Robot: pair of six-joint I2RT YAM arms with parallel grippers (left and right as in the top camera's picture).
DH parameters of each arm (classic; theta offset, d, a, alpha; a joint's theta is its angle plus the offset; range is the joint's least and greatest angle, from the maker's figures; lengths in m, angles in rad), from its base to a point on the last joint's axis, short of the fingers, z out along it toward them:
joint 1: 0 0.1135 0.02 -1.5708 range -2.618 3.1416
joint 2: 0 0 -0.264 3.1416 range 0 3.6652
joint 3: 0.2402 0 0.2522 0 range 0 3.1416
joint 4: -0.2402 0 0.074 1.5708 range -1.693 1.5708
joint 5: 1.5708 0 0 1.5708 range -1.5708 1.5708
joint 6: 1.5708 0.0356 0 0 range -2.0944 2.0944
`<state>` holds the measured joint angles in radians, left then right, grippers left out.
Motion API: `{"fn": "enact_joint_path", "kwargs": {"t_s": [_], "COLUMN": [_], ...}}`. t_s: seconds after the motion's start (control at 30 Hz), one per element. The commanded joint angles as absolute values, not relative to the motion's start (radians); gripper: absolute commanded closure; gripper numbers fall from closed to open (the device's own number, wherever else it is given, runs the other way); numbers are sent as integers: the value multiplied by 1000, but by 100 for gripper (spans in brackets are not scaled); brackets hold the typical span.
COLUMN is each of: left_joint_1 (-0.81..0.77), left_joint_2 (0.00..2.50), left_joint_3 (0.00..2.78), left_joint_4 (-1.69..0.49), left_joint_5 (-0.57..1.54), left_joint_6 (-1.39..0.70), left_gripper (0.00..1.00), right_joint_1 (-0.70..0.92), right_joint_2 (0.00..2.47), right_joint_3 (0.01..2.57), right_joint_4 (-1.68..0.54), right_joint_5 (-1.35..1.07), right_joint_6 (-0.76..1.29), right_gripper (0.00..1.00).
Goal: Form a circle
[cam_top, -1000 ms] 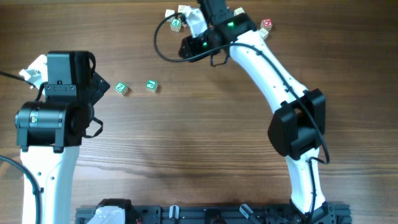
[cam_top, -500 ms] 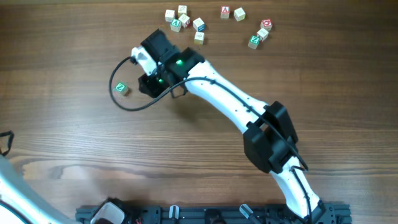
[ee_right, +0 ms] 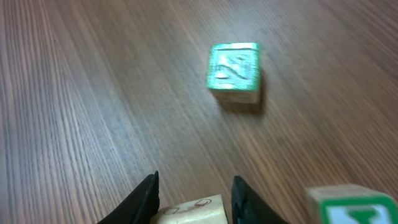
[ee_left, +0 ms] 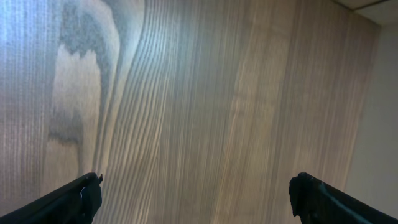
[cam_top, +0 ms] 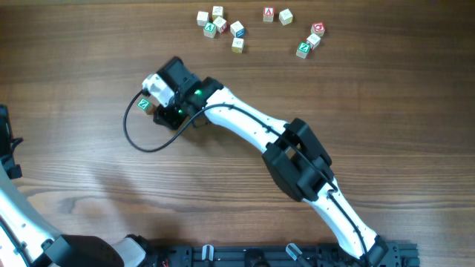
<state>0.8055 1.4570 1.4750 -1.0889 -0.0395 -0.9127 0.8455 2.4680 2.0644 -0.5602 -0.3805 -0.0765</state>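
The circle is a loose trio of tiny letter cubes with no ring among them. One green-faced cube point(cam_top: 144, 104) point(ee_right: 234, 71) lies on the table at left centre. My right gripper point(cam_top: 159, 104) point(ee_right: 194, 200) hovers just beside it, shut on a pale cube with red marks point(ee_right: 189, 211). A second green-faced cube point(ee_right: 351, 205) sits close to the right finger and is hidden under the arm in the overhead view. My left gripper point(ee_left: 196, 190) is open over bare wood, holding nothing.
Several loose lettered cubes lie scattered along the far edge, one bunch point(cam_top: 220, 24) left of centre and another point(cam_top: 308, 41) to the right. The right arm's cable point(cam_top: 137, 137) loops over the table. The left arm point(cam_top: 22, 215) stands at the left edge.
My right arm swung from the far scatter down to left centre, carrying the pale cube next to the green cubes. The left arm pulled back to the left edge.
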Motion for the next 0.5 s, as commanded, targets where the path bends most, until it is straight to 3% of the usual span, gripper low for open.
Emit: {"fn": "enact_joint_path", "kwargs": {"t_s": [0.0,0.07,0.27,0.47], "left_joint_1": [787,787,787,787], "left_joint_2": [1468,1468,1468,1468], "left_joint_3": [1489,1489,1489,1489], "left_joint_4": [-1083,-1083,-1092,-1126], "left_joint_5": [-33,-34,-33,-35], "left_joint_6": [-926,-925,-925,-924], "left_gripper": [0,0,0,0], "right_joint_1": [870,871,875,876], "right_joint_2": [2511,2512,2511,2462], "right_joint_3": [2066,2066,2066,2070], "right_joint_4": [-563,-567,-591,-641], "right_joint_5": [-340,-340,-331,-313], "right_joint_6": [-124,-124,-132,-131], "right_gripper": [61,59,37,5]}}
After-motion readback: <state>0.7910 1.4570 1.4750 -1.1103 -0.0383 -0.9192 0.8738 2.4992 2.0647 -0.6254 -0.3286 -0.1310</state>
